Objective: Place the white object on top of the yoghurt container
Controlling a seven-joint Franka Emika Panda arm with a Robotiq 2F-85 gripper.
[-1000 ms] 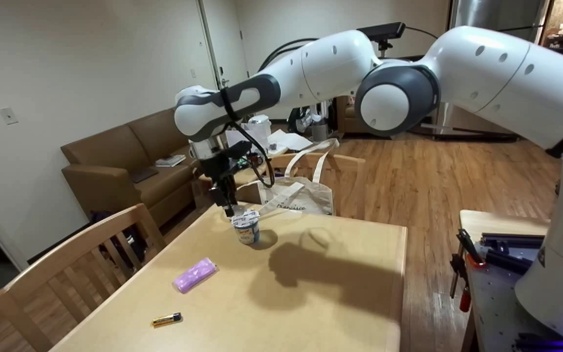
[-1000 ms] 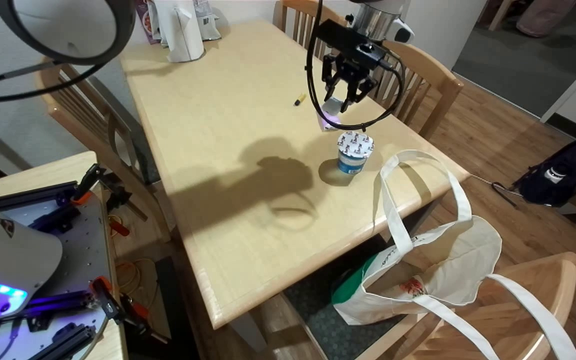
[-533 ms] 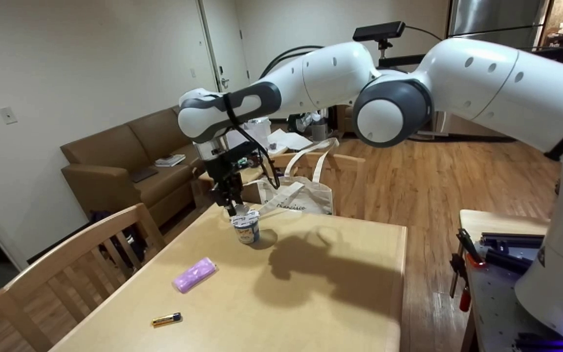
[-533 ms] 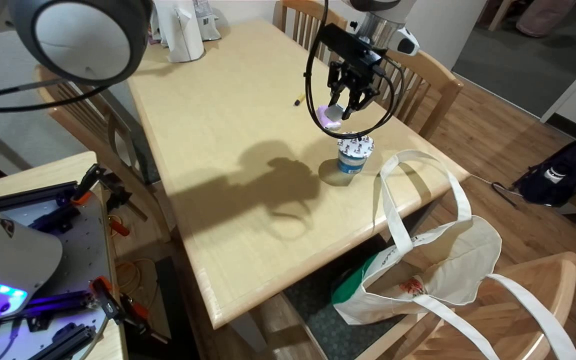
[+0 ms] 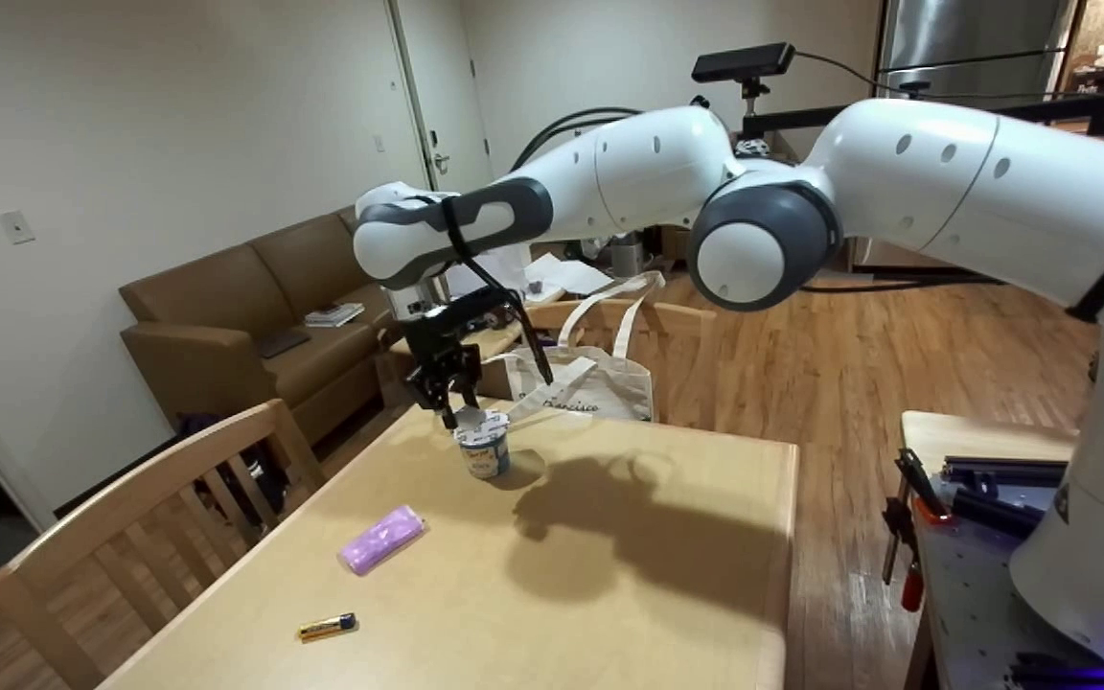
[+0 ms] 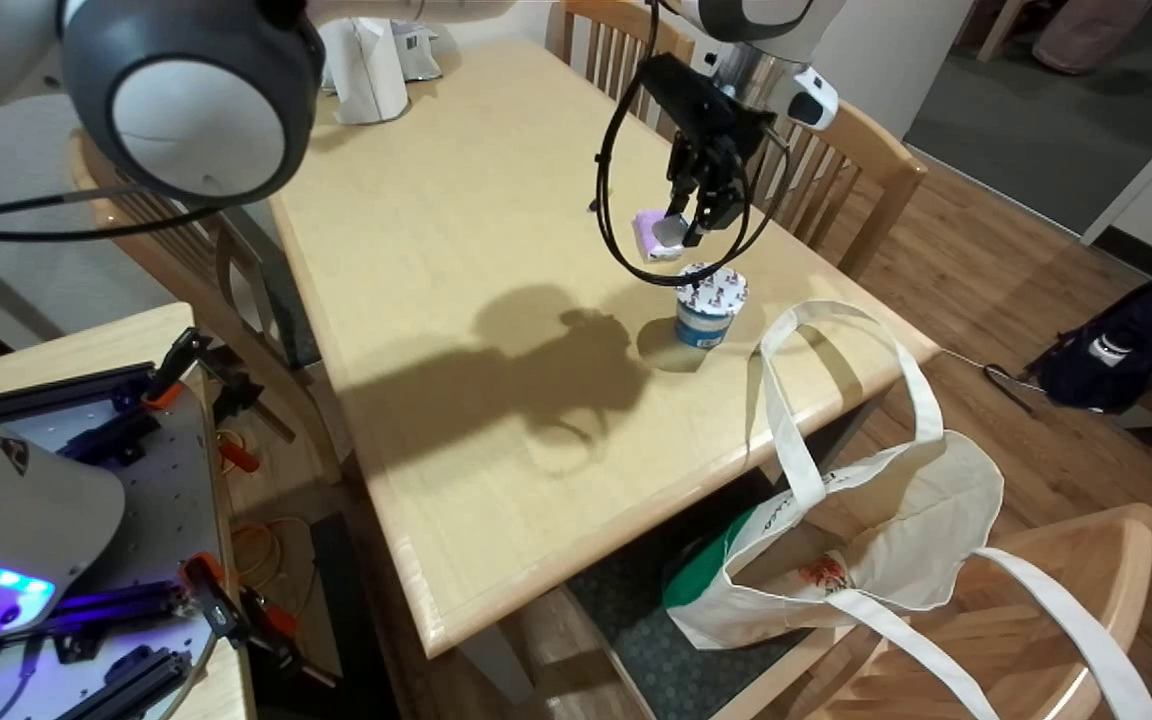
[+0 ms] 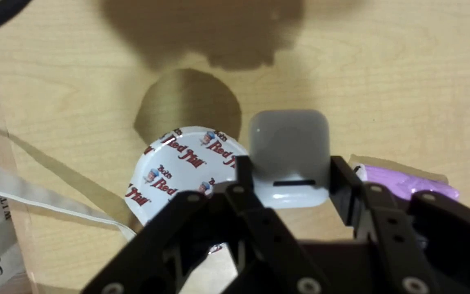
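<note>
In the wrist view the white object, a small rounded box with a dark slot, is pinched between the fingertips of my gripper. The yoghurt container stands left of it there, its printed lid partly covered by my left finger. In an exterior view the white object hangs in the air up and left of the cup, apart from the lid. Another exterior view has the white object overlapping the far edge of the container's lid; contact cannot be told from there. The cup is upright on the table.
A purple packet and a battery lie on the table. A tote bag hangs by the table's end, one strap rising near the cup. A wooden chair flanks the long side. My cable loops below the wrist.
My arm has sunk and its wrist has turned a little. In an exterior view the white object has shifted slightly down, nearer the cup. The grip has held; the cup stands unmoved.
</note>
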